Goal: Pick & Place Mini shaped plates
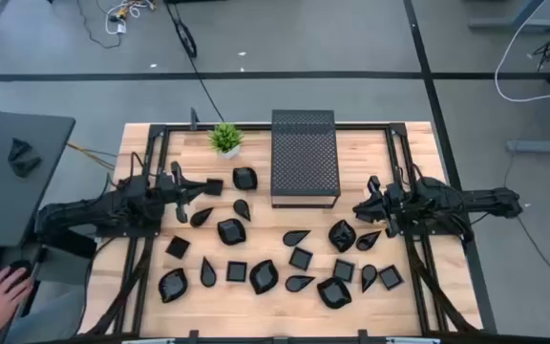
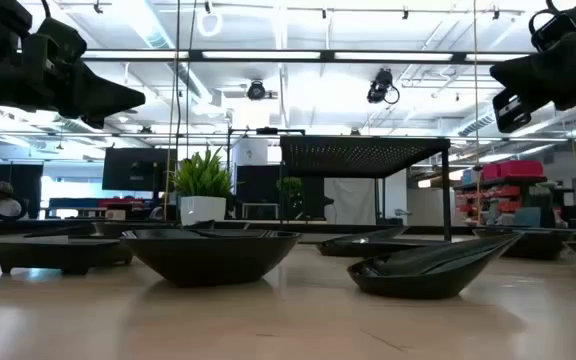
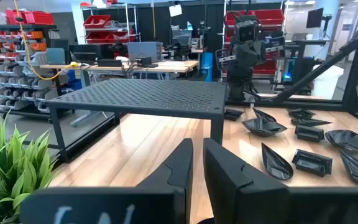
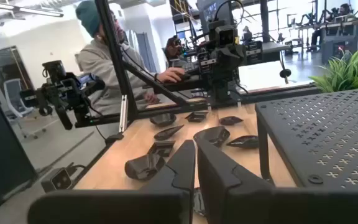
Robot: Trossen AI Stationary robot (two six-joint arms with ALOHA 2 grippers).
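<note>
Several mini shaped plates, small glossy black dishes, lie scattered on the wooden table (image 1: 418, 162), among them a rounded one (image 1: 244, 178), a square one (image 1: 301, 257) and a leaf-shaped one (image 1: 342, 235). They rest on their bases; two show close in the low view (image 2: 208, 250) (image 2: 433, 268). My left gripper (image 1: 210, 188) hovers slightly open above the table's left side, pointing toward the black box. My right gripper (image 1: 358, 207) hovers slightly open on the right side, pointing left. Both are empty, as both wrist views confirm, the left (image 3: 197, 149) and the right (image 4: 196, 149).
A large black perforated box (image 1: 305, 158) stands at the table's far middle, between the two grippers. A small green potted plant (image 1: 225, 139) stands to its left. A person sits beyond the table's left edge, one hand (image 1: 3, 287) on a desk.
</note>
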